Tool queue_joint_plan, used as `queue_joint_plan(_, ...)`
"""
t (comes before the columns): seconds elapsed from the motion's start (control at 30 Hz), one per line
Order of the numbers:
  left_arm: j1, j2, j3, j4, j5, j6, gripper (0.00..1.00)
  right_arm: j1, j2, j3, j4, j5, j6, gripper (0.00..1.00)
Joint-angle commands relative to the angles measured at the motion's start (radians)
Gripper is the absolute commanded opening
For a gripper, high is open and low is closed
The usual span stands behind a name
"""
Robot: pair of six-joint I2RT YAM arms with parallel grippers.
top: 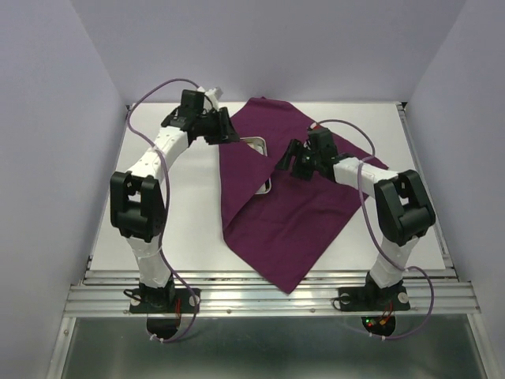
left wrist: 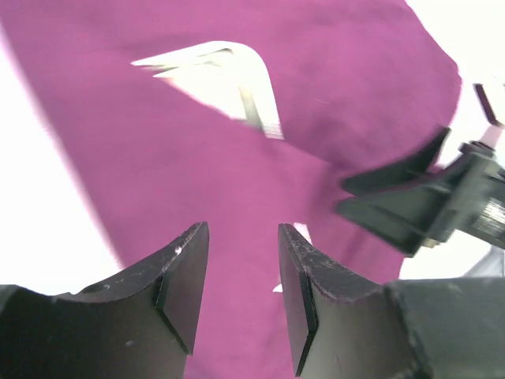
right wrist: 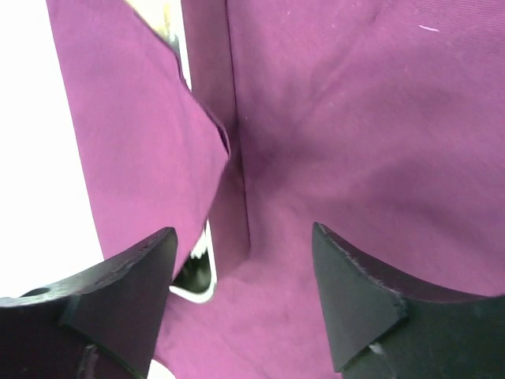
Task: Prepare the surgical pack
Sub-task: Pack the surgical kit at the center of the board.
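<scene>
We're mid-wrap: the plum cloth [top: 292,221] lies folded over the steel tray [top: 254,144]. The left gripper [top: 218,126] and right gripper [top: 289,162] hover above it, jaws apart and empty. Next, we reckon, pinch a loose corner and fold.

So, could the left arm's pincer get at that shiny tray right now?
Only partly, probably. The left pincer hangs open close by, but the purple cloth is folded over most of the tray, leaving just two corners bare.

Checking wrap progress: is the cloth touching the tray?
Touching. The top view shows the cloth folded over the tray and draped across it, with only two tray corners peeking out.
</scene>
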Motion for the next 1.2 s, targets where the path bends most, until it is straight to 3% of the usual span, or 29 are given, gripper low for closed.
queue_joint_plan(0.0, 0.048, -0.032, -0.023, 0.0, -0.048, 0.018, 0.51, -0.004, 0.038, 0.103, 0.085, -0.019, 0.031, 0.72)
queue_joint_plan(0.07, 0.056, -0.018, -0.01, -0.041, -0.097, 0.028, 0.49, -0.004, 0.094, 0.164, 0.043, 0.021, 0.023, 0.68)
queue_joint_plan(0.37, 0.131, -0.098, -0.23, 0.034, -0.14, -0.012, 0.48, -0.004, 0.423, 0.677, -0.119, 0.087, -0.024, 0.46)
queue_joint_plan(0.57, 0.146, -0.084, -0.31, 0.048, -0.174, -0.005, 0.48, -0.004, 0.745, 1.161, -0.211, -0.028, -0.018, 0.43)
queue_joint_plan(0.63, 0.154, -0.082, -0.332, 0.054, -0.178, -0.001, 0.48, -0.004, 0.806, 1.241, -0.211, -0.06, -0.012, 0.43)
queue_joint_plan(0.97, 0.166, -0.01, -0.359, 0.068, -0.16, 0.017, 0.48, -0.004, 0.92, 1.274, -0.04, -0.354, 0.013, 0.4)
queue_joint_plan(1.17, 0.165, 0.019, -0.353, 0.075, -0.117, 0.017, 0.48, -0.004, 0.885, 1.179, 0.023, -0.455, 0.014, 0.37)
